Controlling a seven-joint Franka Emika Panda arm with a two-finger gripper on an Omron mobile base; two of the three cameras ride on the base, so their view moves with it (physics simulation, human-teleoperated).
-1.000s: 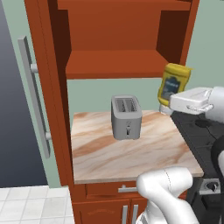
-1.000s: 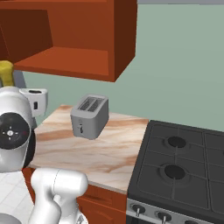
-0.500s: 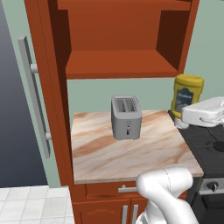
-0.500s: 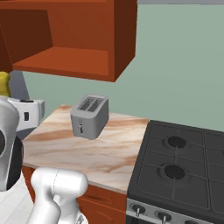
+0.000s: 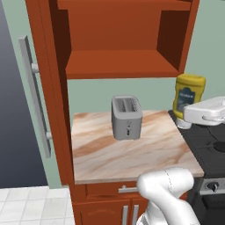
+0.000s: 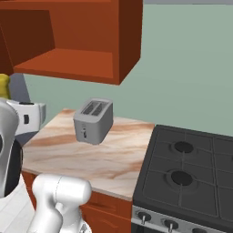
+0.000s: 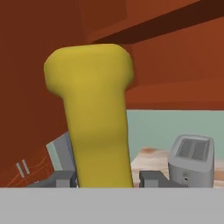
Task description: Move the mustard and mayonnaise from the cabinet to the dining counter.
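The mustard [image 7: 94, 118] stood upright between the two dark fingers [image 7: 154, 178], which pressed its sides. At four o'clock the grey toaster [image 7: 191, 159] sat on the marble worktop [image 7: 146, 159], under the red-brown cabinet [image 7: 175, 65].

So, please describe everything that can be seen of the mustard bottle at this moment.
The mustard is a yellow squeeze bottle that looks like plastic, with a dark-and-white label on its front. It stands upright in the air, clear of the counter, in front of the toaster's countertop at the side away from the stove and below the open cabinet shelf. The hand grips it at its lower end, one finger on each side. In the hand view its plain yellow body widens toward the top. Nothing else touches it.
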